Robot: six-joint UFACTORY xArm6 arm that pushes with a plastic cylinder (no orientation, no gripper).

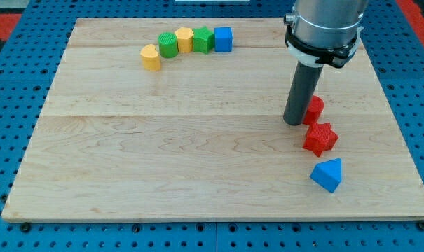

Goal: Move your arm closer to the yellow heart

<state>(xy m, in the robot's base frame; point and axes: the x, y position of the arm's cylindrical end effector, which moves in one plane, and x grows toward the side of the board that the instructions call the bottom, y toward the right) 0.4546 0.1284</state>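
The yellow heart (151,57) lies near the view's top left, at the left end of a curved row of blocks. My tip (293,122) rests on the board at the view's right, far to the right of and below the yellow heart. It stands just left of a red block (314,108), touching or nearly touching it.
The row runs from the heart to a green round block (168,44), a yellow block (184,39), a green block (202,39) and a blue cube (223,38). A red star (319,138) and a blue triangle (328,174) lie below my tip at the right.
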